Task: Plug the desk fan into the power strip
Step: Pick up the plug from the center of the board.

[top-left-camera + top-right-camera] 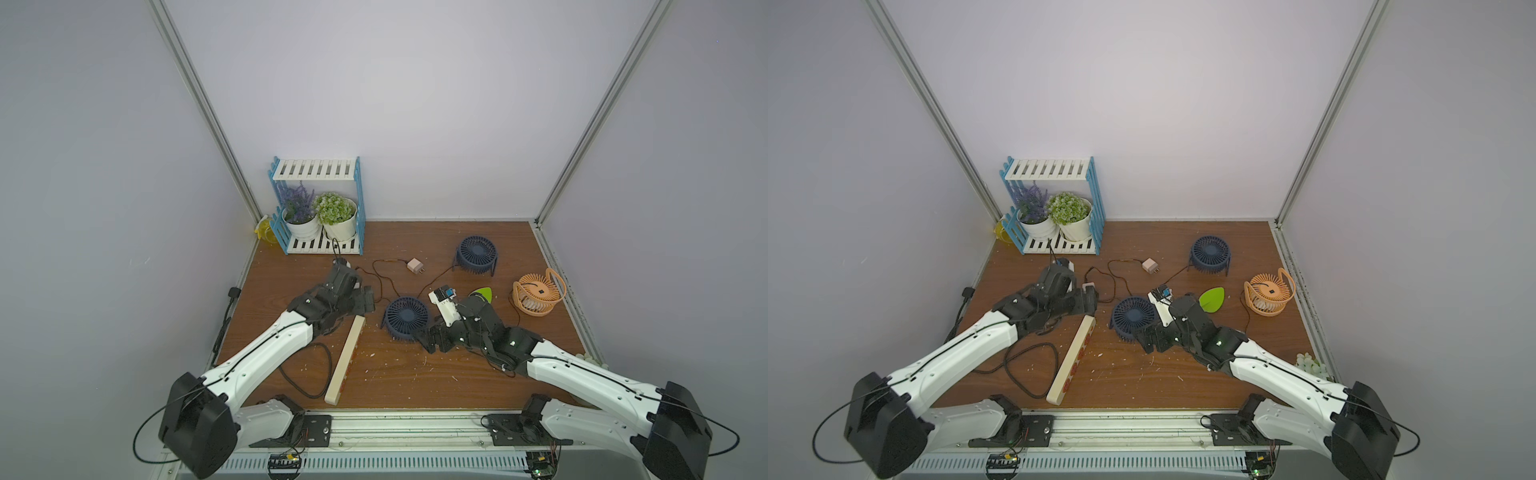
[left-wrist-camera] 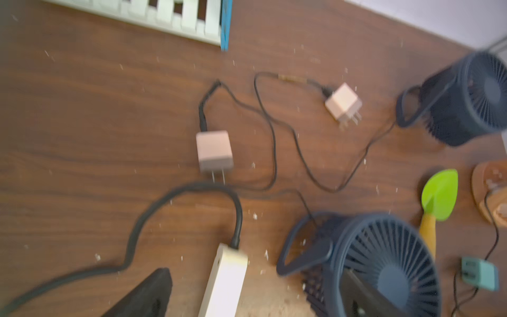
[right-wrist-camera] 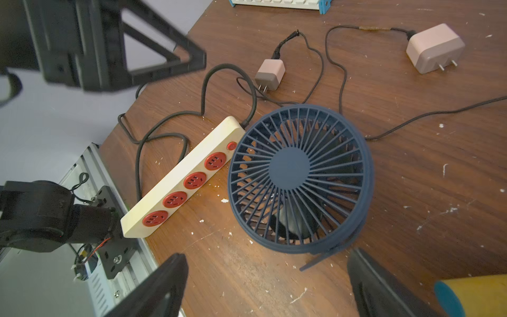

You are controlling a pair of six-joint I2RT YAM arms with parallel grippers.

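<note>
L gripper: jaws wide apart, nothing held, hovering over the cord end of the long cream-beige power strip w/ round red sockets. R gripper: also spread wide and empty, just in front of the dark blue round-grille plastic desk fan.

Surface: dark brown wood-grain table, scuffed, white flecks all over. In both top views the power strip lies diagonal, left of centre. One end is at the front edge, the other by the L gripper. Socket face is turned twd the desk fan, which sits just beside its far end. Thick black cord loops on the wood to the left of the strip. Small pink cube plug lies flat, prongs pointing at that cord, not in any socket. Second pink plug lies further back, well apart.

Back right: another dark blue fan and an orange plastic fan. Green leaf-shaped scoop is near the orange one. Back-left corner: blue-and-white slatted shelf w/ two white plant pots.

Room: plain pale grey-lilac walls, aluminium posts in the corners, metal rail along the front edge w/ both arm bases.
</note>
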